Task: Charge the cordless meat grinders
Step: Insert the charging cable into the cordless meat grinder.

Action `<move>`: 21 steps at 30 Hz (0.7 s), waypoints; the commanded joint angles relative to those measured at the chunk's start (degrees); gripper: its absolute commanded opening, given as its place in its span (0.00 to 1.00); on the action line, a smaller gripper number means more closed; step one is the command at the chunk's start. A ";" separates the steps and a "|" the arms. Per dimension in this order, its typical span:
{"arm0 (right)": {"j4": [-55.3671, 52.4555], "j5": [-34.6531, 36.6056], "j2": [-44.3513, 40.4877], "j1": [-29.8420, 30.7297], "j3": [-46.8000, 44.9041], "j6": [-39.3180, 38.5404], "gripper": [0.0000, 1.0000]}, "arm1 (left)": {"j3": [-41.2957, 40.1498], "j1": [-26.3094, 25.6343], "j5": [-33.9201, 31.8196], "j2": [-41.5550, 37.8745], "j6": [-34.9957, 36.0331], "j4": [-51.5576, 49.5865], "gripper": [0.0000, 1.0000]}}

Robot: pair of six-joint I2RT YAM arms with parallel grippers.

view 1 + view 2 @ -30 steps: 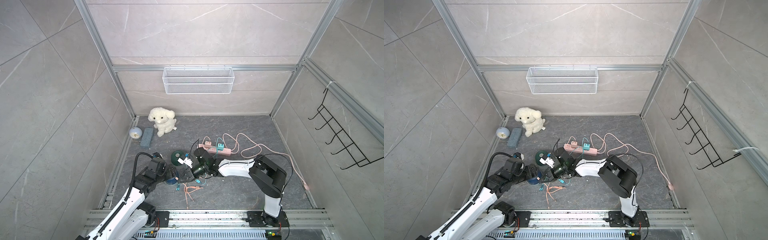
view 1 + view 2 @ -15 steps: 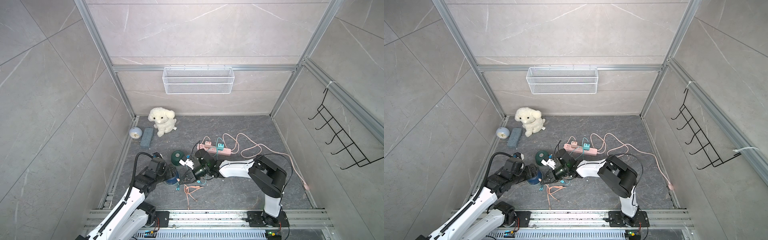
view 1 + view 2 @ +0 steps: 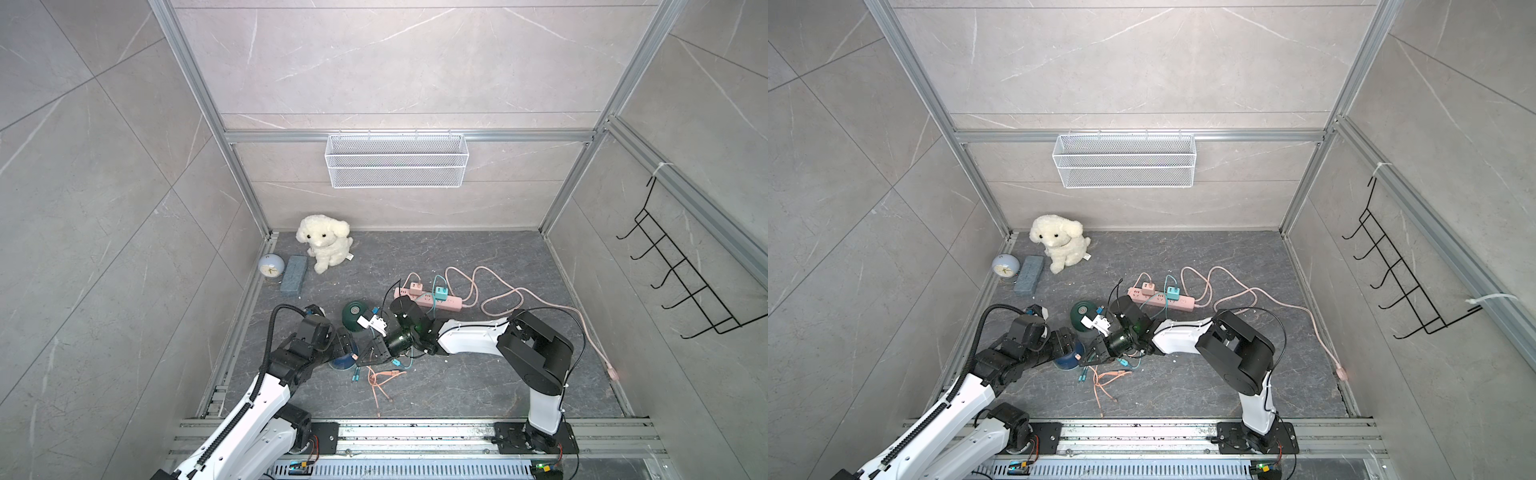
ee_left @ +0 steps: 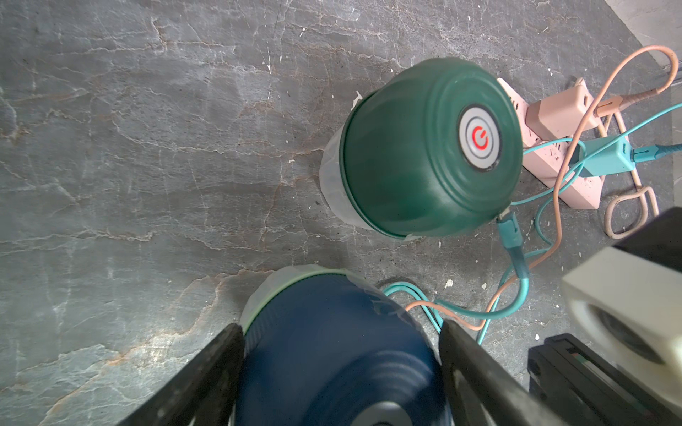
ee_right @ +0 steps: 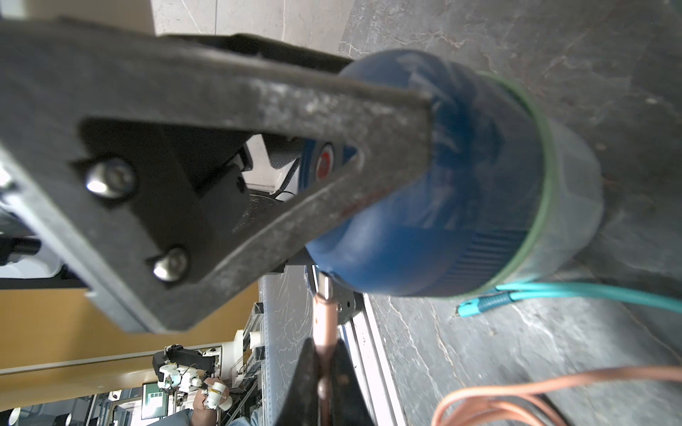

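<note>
1. Two grinders are counted: the dark blue grinder (image 3: 341, 362), clasped at its sides by the wide-spread left gripper (image 4: 341, 326), and the dark green grinder (image 3: 354, 316), standing free just behind it.
2. One pink plug (image 5: 325, 313) is pinched in the nearly closed right gripper (image 5: 324, 345), its tip just beside the dark blue grinder.
3. A red-lit symbol on the green unit's hub (image 4: 478, 142) is shown only by the left wrist view.

Light: bright, even; shadows soft.
Blur: right wrist view, close fingers (image 5: 258, 110) and blue grinder (image 5: 461, 191) soft.
Edges: wide-angle stretch in both top views.
</note>
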 commanded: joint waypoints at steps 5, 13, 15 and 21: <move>1.31 -0.90 0.93 -0.18 1.76 0.66 0.00 | -1.81 0.27 0.57 0.92 -0.30 -3.12 0.83; 1.87 -0.65 1.51 -0.14 0.58 0.97 0.00 | -1.84 0.27 0.57 1.01 -0.37 -3.02 0.83; 1.91 -0.64 1.69 -0.17 0.55 0.99 0.00 | -1.92 0.27 0.51 0.95 -0.35 -3.08 0.83; 3.48 -0.91 1.08 -0.18 -0.76 1.06 0.00 | -1.94 0.27 0.48 0.92 -0.40 -3.24 0.83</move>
